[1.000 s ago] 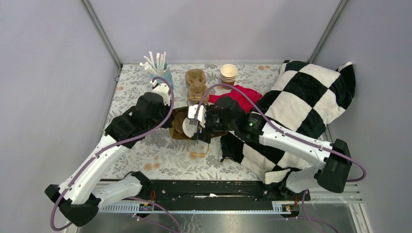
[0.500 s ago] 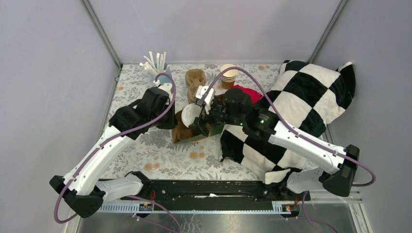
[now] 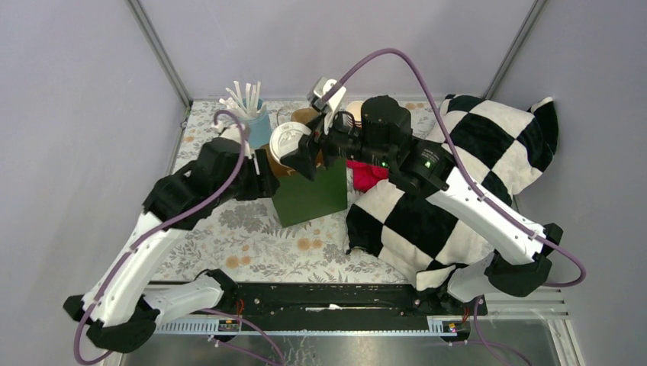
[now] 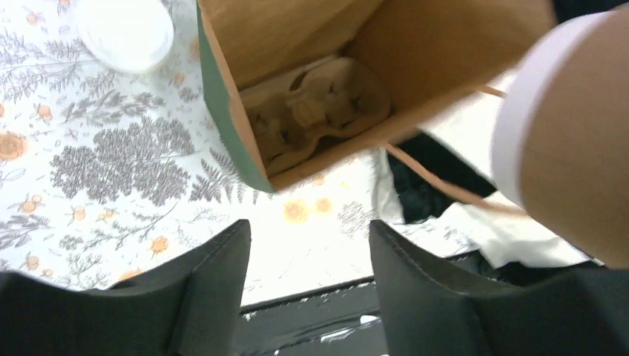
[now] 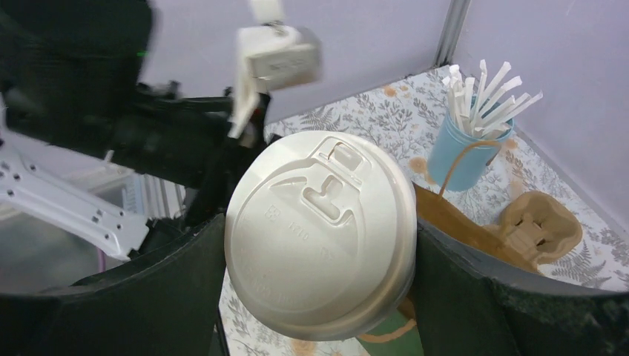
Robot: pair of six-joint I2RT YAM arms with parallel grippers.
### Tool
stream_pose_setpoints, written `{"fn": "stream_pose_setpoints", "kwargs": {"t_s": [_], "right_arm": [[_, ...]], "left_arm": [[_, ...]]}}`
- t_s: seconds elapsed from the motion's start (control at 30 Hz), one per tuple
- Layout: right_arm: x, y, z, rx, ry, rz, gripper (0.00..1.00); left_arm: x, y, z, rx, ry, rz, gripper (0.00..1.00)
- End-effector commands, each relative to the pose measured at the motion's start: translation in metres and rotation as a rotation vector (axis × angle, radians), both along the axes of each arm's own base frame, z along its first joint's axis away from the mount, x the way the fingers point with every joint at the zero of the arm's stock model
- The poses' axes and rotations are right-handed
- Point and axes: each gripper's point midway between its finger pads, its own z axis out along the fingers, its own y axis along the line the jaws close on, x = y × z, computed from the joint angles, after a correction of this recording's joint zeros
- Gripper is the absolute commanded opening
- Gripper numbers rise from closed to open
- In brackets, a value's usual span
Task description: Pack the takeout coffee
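The takeout coffee (image 3: 284, 142), a brown paper cup with a white lid (image 5: 320, 233), hangs tilted in the air just above the back left corner of the bag. My right gripper (image 3: 296, 152) is shut on it, a finger on each side of the lid rim. The green paper bag (image 3: 309, 197) stands upright with its mouth open. In the left wrist view its brown inside holds a pulp cup carrier (image 4: 319, 111), and the cup's side (image 4: 571, 141) looms at the right. My left gripper (image 4: 308, 245) is open beside the bag's left side, with nothing between its fingers.
A blue cup of white stirrers (image 3: 248, 107) stands at the back left. Behind the bag are a second pulp carrier (image 5: 538, 222) and a stack of lidless cups (image 3: 352, 114). A loose white lid (image 4: 122, 33) lies on the floral cloth. A red cloth (image 3: 365, 174) and a checkered cushion (image 3: 473, 152) fill the right.
The bag has gone from tipped toward the front to standing upright. My right gripper has lifted the coffee up. My left gripper's jaws have opened.
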Motion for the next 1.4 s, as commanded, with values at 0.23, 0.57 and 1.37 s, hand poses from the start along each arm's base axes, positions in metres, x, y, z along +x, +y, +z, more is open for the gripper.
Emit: {"fn": "stream_pose_setpoints", "kwargs": {"t_s": [0.23, 0.57, 1.37], "right_arm": [[0.031, -0.005, 0.053, 0.159, 0.249, -0.097, 0.58], [0.031, -0.017, 0.098, 0.335, 0.398, 0.006, 0.57], [0.022, -0.011, 0.094, 0.408, 0.571, 0.135, 0.66]], "left_arm": [[-0.002, -0.013, 0.131, -0.419, -0.502, -0.058, 0.90], [-0.009, -0.021, 0.201, -0.307, -1.076, -0.318, 0.99], [0.041, -0.056, 0.188, 0.034, -1.194, -0.484, 0.77]]}}
